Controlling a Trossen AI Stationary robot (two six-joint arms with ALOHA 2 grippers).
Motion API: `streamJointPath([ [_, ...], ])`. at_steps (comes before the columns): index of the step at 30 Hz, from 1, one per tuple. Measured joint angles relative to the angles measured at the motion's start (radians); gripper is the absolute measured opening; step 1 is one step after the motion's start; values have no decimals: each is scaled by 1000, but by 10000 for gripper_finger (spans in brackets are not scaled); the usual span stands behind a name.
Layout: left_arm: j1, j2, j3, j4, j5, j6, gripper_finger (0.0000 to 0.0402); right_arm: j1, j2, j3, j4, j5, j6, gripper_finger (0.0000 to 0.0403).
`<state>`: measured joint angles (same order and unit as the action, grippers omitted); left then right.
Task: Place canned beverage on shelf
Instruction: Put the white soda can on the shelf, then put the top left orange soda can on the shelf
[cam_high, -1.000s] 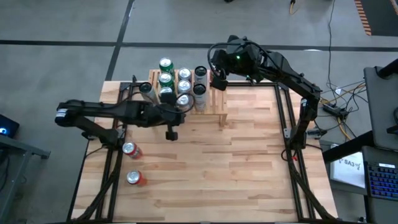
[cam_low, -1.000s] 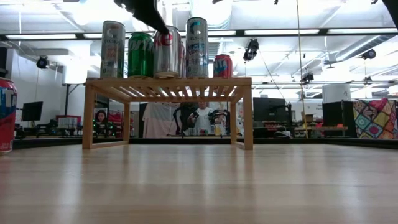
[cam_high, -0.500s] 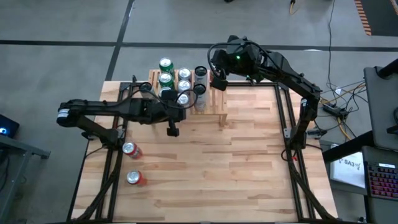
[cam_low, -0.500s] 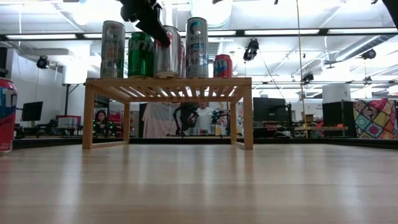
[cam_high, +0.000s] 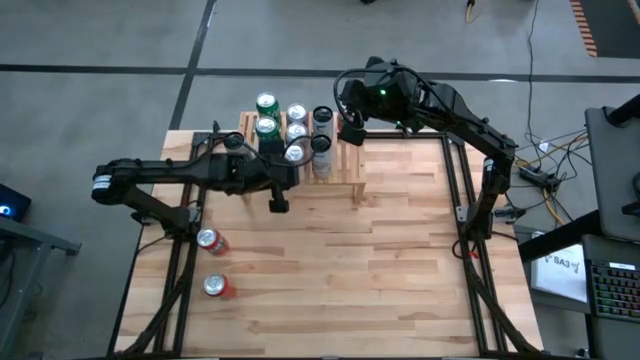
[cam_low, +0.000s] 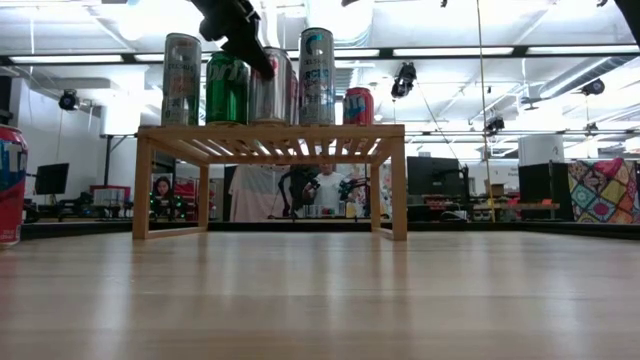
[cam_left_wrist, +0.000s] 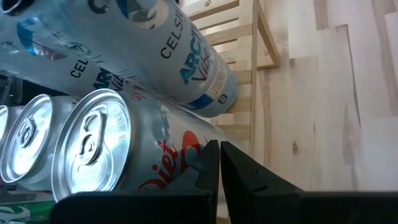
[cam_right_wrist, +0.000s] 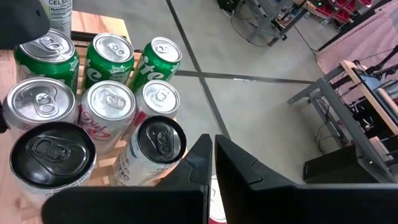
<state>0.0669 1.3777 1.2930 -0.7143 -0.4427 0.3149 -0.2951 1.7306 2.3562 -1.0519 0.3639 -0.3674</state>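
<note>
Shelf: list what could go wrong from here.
1. The left gripper, jaws shut, sits close beside the silver soda can at the front of the shelf; a sideways move could tip the can off.
2. The cans stand packed together; one falling could knock over the tall can beside it.
3. The right gripper, jaws shut, hovers over the back row and could clip it.

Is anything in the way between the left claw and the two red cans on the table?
Nothing visible is. The left gripper is by the cans on the shelf. Only bare table lies between it and the two red cans.
</note>
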Motion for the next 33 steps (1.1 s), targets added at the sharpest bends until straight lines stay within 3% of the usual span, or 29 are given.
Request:
streamJointPath([
  [25, 16, -34, 0, 42, 15, 22, 0, 0, 0, 0, -14, 1, 26, 9],
  [33, 11, -167, 0, 38, 241, -89, 0, 29, -7, 0, -31, 0, 63, 9],
])
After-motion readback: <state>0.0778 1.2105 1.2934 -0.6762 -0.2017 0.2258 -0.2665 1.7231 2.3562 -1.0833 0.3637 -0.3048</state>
